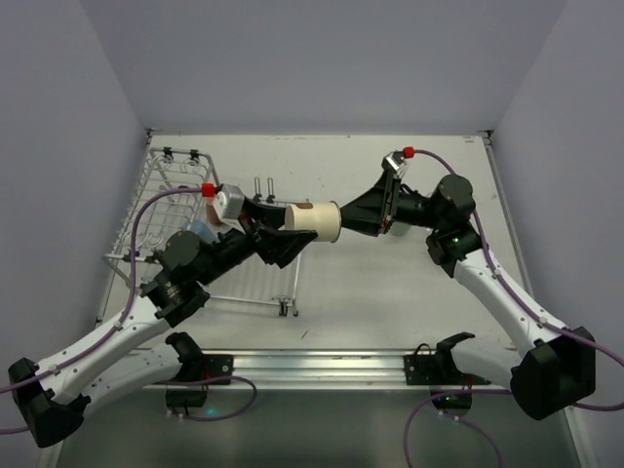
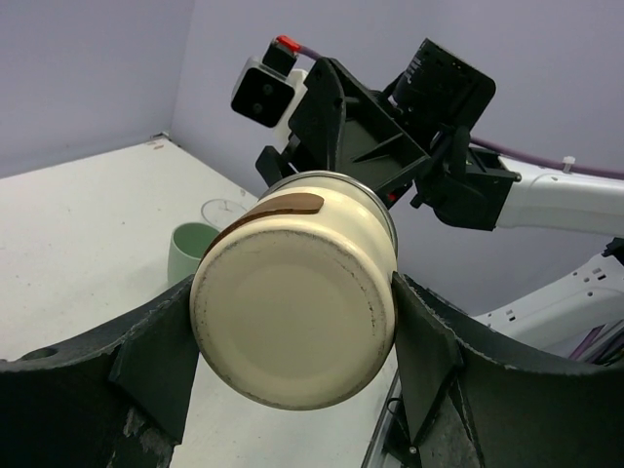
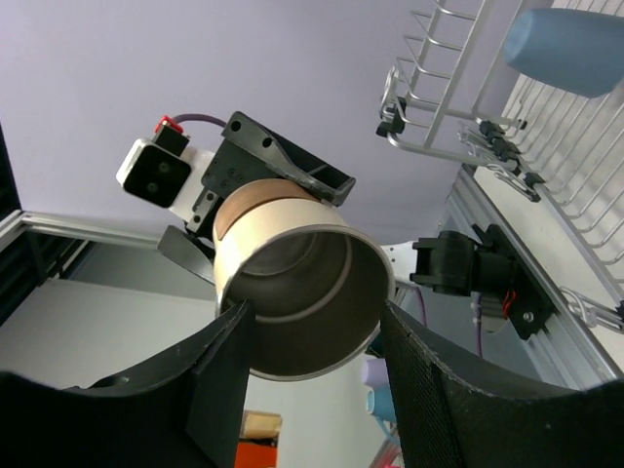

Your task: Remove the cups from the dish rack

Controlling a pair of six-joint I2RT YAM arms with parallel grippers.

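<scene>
Left claw (image 2: pixel 292 356) around horizontal cup (image 2: pixel 292 302), mouth rightward

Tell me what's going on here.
A mid-air handover near the dish rack. The left gripper holds a cream cup by its base, lying sideways above the table. The right gripper has its fingers either side of the cup's open rim; whether they grip it yet is unclear. A blue cup sits in the rack.
</scene>
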